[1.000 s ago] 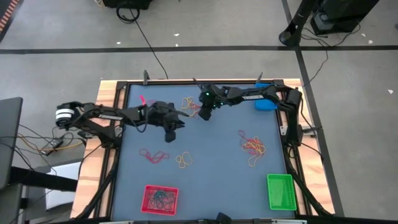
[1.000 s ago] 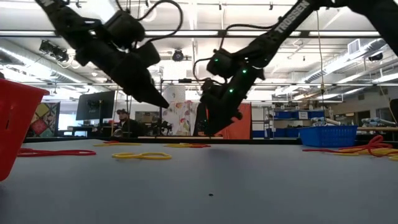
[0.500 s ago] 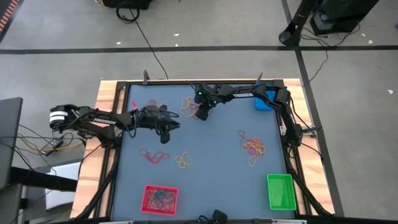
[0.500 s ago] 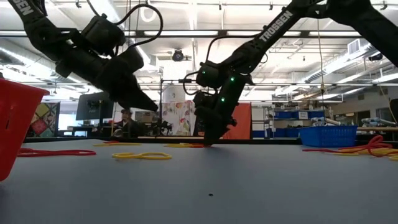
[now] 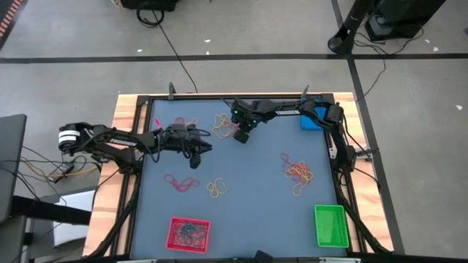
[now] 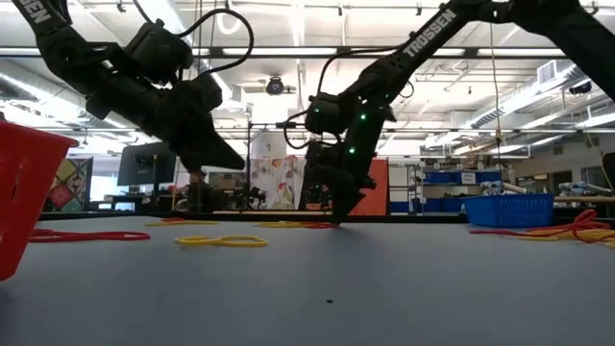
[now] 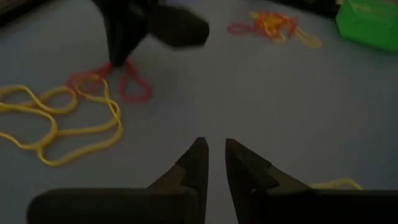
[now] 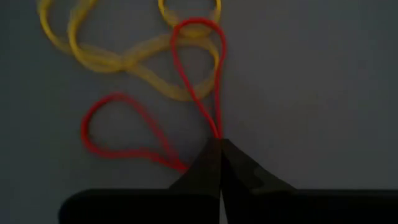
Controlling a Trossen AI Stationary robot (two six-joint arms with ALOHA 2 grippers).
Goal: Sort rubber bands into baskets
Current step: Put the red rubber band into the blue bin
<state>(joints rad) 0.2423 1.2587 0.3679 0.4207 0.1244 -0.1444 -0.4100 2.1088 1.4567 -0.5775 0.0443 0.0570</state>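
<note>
The right end effector (image 5: pixel 239 136) is down on the surface (image 5: pixel 248 175) near the middle of its far edge, fingers pinched together on a red rubber band (image 8: pixel 196 81) that lies tangled with yellow rubber bands (image 8: pixel 118 56). Gripping at the loop's end looks meant to draw the red one free of the yellow ones. The low view shows its tips touching the surface, so the lift seems not yet begun.

The left end effector (image 5: pixel 194 158) hangs above the surface towards the left edge, fingers narrowed to a slim gap and holding nothing. It looks to be waiting clear of the pick.

More rubber bands are scattered about: a red and yellow cluster (image 5: pixel 298 172) towards the right edge, a red pair (image 5: pixel 180 182) and a yellow pair (image 5: pixel 216 189) nearer the middle.

The red basket (image 5: pixel 189 233) sits at the near edge towards the left corner and already holds a dark tangle of rubber bands. The green basket (image 5: pixel 330 223) stands at the near right corner and looks empty. The blue basket (image 5: pixel 313 121) is at the far right corner, partly hidden by the right arm; what it holds cannot be made out.
</note>
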